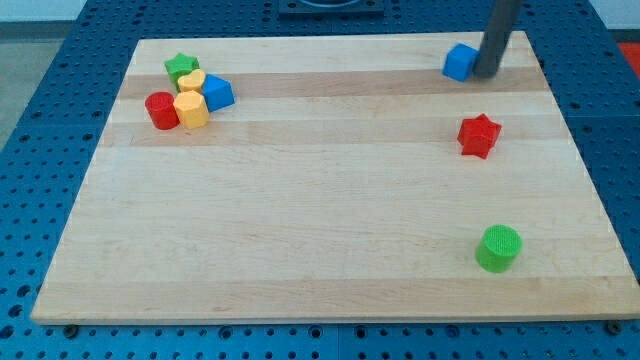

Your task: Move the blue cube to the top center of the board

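Note:
The blue cube (459, 62) sits near the top right of the wooden board (320, 230). My tip (486, 73) is at the cube's right side, touching or nearly touching it. The dark rod rises from there out of the view's top.
A red star block (479, 135) lies below the cube at the right. A green cylinder (498, 248) stands at the lower right. At the top left is a cluster: green star (181, 68), two yellow blocks (191, 107), a blue block (217, 93), a red cylinder (160, 110).

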Robot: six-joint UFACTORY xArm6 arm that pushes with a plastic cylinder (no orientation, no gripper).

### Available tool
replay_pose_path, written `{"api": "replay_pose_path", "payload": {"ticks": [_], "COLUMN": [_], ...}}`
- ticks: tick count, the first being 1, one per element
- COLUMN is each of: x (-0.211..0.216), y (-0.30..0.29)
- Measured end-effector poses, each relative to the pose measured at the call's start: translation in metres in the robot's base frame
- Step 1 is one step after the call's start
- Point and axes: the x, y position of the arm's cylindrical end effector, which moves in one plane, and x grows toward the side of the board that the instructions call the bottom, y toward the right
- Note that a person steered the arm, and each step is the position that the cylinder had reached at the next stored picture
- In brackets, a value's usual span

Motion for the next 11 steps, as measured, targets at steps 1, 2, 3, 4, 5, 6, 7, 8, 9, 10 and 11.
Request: {"api": "replay_pose_path", "payload": {"ticks": [1,2,3,4,5,6,7,8,9,10,11], "x": [-0.005,-0.006,-0.005,-0.002,-0.001,0.003,0.009,0.014,0.016,0.026,0.039], "y": [0.0,-0.008,-0.037,-0.069,-0.098,-0.127,-0.154,-0.177,-0.199,-0.178,-0.13]}}
